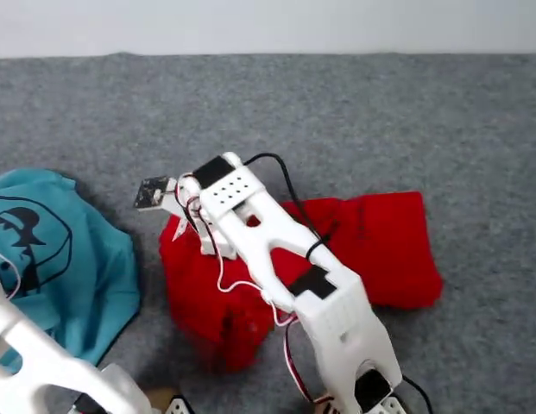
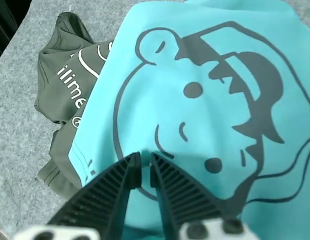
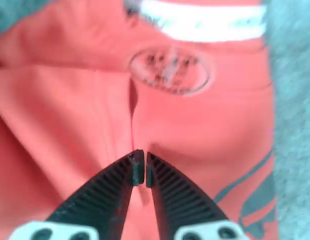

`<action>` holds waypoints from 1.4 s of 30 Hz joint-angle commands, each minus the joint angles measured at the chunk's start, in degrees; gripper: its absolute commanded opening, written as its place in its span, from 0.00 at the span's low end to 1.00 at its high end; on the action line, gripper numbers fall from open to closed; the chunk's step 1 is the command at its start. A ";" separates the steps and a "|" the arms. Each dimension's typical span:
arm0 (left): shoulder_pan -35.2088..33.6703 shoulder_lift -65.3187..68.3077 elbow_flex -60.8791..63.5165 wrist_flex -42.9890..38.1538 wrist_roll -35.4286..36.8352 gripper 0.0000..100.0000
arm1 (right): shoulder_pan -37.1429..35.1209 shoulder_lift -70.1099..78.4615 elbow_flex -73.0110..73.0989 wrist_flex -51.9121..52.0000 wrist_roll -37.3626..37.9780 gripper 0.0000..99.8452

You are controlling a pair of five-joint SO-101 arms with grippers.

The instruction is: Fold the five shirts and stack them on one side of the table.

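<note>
High view: the right gripper point(image 1: 168, 200) sits at the red shirt's point(image 1: 380, 250) far-left edge, mid-table. The teal shirt point(image 1: 86, 276) lies left.

Left wrist view: the left gripper point(image 2: 144, 162), 1 narrow slit open, hangs over the teal bear print. The teal overlaps an olive shirt point(image 2: 60, 100) with white lettering.

Right wrist view: jaws almost touching at a red crease, near an oval label point(image 3: 169, 70).

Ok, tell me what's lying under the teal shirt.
A dark green shirt pokes out from beneath the teal shirt at its edge, on the grey table. How far it runs underneath, and whether anything else lies there, is covered.
</note>
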 commanded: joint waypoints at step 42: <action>0.18 -0.53 -0.92 -1.23 -0.18 0.05 | -26.24 -40.75 57.85 -12.18 -9.14 0.23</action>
